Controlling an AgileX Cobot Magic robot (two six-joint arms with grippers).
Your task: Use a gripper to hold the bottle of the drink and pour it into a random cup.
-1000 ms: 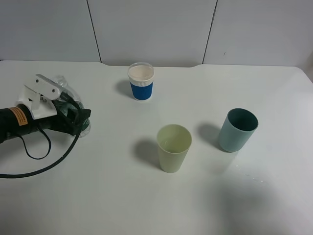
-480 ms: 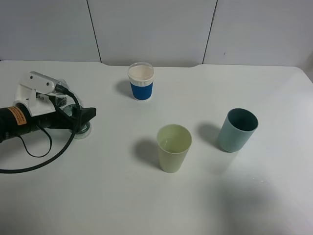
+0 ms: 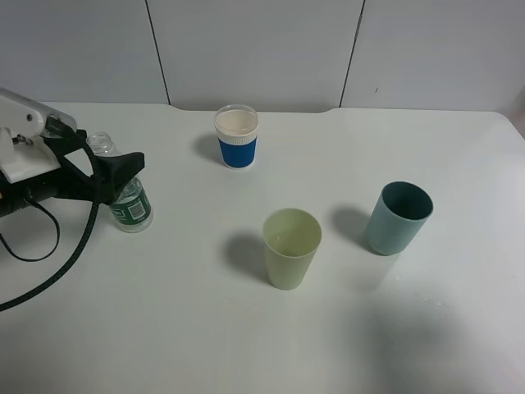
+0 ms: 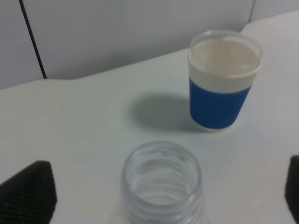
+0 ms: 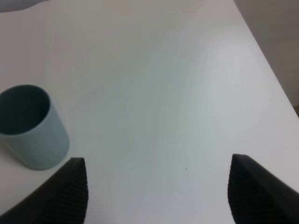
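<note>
Bottle of the drink [image 3: 127, 193] stands upright on the white desk [image 3: 262, 328] at far left, long axis vertical, mouth up and uncapped, ribbed neck clear; green label with white print, too small to read. Left gripper [image 3: 111, 168] sits around the bottle's upper part, jaws spread wide either side in the left wrist view, not touching the neck [image 4: 161, 179]. Pale yellow-green cup [image 3: 291, 248] stands upright mid-desk, well apart from the bottle. Blue cup with white rim [image 3: 236, 136] near the back, teal cup [image 3: 398, 217] at right. Right gripper [image 5: 159, 193] jaws wide apart, holding nothing, near the teal cup.
</note>
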